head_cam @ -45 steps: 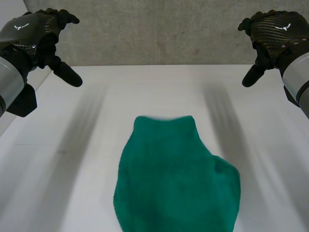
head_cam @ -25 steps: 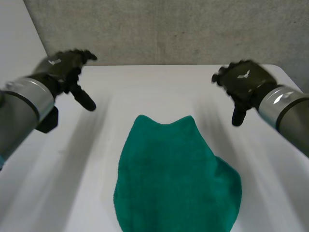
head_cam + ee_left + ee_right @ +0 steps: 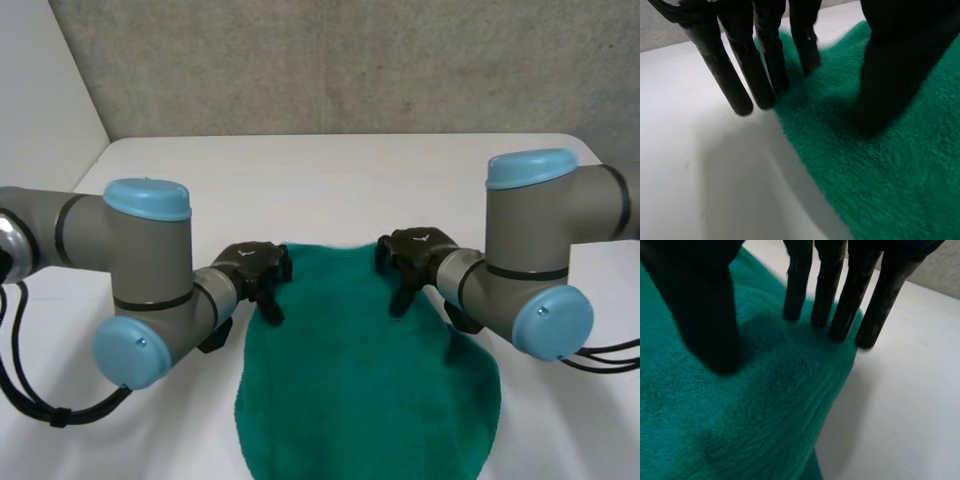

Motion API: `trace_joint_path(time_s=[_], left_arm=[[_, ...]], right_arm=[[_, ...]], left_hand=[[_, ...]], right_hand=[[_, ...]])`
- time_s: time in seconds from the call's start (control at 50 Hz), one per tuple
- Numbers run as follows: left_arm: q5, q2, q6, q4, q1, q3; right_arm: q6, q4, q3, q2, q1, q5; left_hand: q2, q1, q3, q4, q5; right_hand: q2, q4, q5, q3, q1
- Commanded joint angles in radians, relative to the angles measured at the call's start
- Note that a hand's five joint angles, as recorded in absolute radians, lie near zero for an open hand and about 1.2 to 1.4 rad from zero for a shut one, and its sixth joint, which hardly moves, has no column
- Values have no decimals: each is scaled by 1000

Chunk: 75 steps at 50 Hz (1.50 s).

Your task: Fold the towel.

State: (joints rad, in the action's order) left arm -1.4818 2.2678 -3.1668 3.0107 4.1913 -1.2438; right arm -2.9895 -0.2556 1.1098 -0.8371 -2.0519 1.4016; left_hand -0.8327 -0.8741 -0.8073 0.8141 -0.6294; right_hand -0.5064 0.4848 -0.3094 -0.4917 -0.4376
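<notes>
Progress is judged to be slight: no finished fold can be made out. The towel [image 3: 365,390] is spread on the white table [image 3: 330,170], near its front edge and between the two arms. Its outline is rounded and uneven, with two corners pointing away from the robot.

The left hand [image 3: 255,270] is placed at the far left corner. In the left wrist view its fingers [image 3: 767,60] are held straight, some with their tips on the cloth's edge and the others over bare table just beside it. The thumb [image 3: 895,75] is set down apart from them on the cloth, so nothing is pinched.

The right hand [image 3: 415,255] is placed at the far right corner in the same way. In the right wrist view its straight fingers [image 3: 825,290] are planted near the corner and its thumb [image 3: 700,315] is set apart on the green pile, so this hand is likewise unclosed.

The two corners are thus reached but not yet gripped. Closing on them, lifting them, carrying them over to the near edge and flattening the fold are all judged to be left.
</notes>
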Motion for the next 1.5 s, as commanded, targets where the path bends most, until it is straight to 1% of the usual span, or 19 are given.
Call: trace_joint_path(time_s=[0.02,0.14,0.18,0.26,0.38,0.56,0.74,0.9,0.92,0.96,1.0,1.04,1.08,1.1,1.12,1.2,1.32,1.4,1.5], left_arm=[[-5,13,-12,59,3,108],[-28,-71,-142,143,4,273],[-64,-141,-159,268,3,288],[-120,-273,-157,484,1,210],[-123,-381,-160,588,-5,17],[-129,-358,-157,461,-57,-290],[-147,-275,-156,347,-92,-488],[-193,-326,-153,146,-138,-540],[-199,-358,-151,102,-146,-548],[-198,-375,-151,79,-152,-552],[-193,-438,-153,-5,-189,-565],[-192,-459,-153,-29,-209,-563],[-187,-491,-154,-53,-235,-557],[-187,-501,-156,-55,-240,-553],[-189,-516,-162,-56,-241,-543],[-192,-537,-168,-46,-224,-508],[-189,-525,-170,-24,-122,-385],[-183,-470,-171,2,-70,-293],[-140,-341,-173,11,-21,-162]], right_arm=[[14,71,-200,29,-8,7],[15,257,-289,-95,-8,19],[15,338,-285,-135,-14,31],[14,535,-219,-247,-13,60],[20,523,-93,-306,-14,50],[144,423,152,-287,-22,45],[273,366,347,-157,-57,51],[330,174,395,-194,-50,48],[365,47,398,-245,-48,45],[394,-26,398,-260,-48,43],[431,-91,398,-269,-48,42],[497,-177,398,-273,-45,34],[543,-221,387,-286,-36,37],[543,-221,387,-286,-36,37],[546,-202,369,-312,-9,34],[498,-82,351,-350,4,25],[403,22,320,-356,4,24],[343,50,275,-349,1,19],[322,44,204,-251,-17,-51]], left_hand=[[-564,-522,-589,582,-592],[-564,-522,-589,582,-592],[-564,-522,-589,582,-592],[-564,-522,-589,582,-592],[-564,-522,-589,582,-592],[-564,-522,-589,582,-592],[-564,-522,-589,582,-592],[-564,-522,-589,582,-592],[-564,-522,-589,582,-592],[-564,-522,-589,582,-592],[-459,-418,-484,478,-488],[-330,-288,-355,348,-359],[-63,-22,-88,82,-92],[66,107,41,-47,37],[311,353,286,-293,283],[493,534,467,-474,464],[525,567,500,-507,496],[525,567,500,-507,496],[525,567,500,-507,496]], right_hand=[[-890,911,-912,-905,-959],[-890,911,-912,-905,-959],[-890,911,-912,-905,-959],[-890,911,-912,-905,-959],[-890,911,-912,-905,-959],[-890,911,-912,-905,-959],[-890,911,-912,-905,-959],[-890,911,-912,-905,-959],[-890,911,-912,-905,-959],[-890,911,-912,-905,-959],[-890,911,-912,-905,-959],[-605,626,-627,-619,-673],[-288,310,-311,-303,-357],[-286,308,-309,-301,-355],[-112,133,-134,-126,-181],[-95,117,-118,-110,-164],[-104,126,-127,-119,-173],[-104,126,-127,-119,-173],[-14,35,-36,-28,-82]])
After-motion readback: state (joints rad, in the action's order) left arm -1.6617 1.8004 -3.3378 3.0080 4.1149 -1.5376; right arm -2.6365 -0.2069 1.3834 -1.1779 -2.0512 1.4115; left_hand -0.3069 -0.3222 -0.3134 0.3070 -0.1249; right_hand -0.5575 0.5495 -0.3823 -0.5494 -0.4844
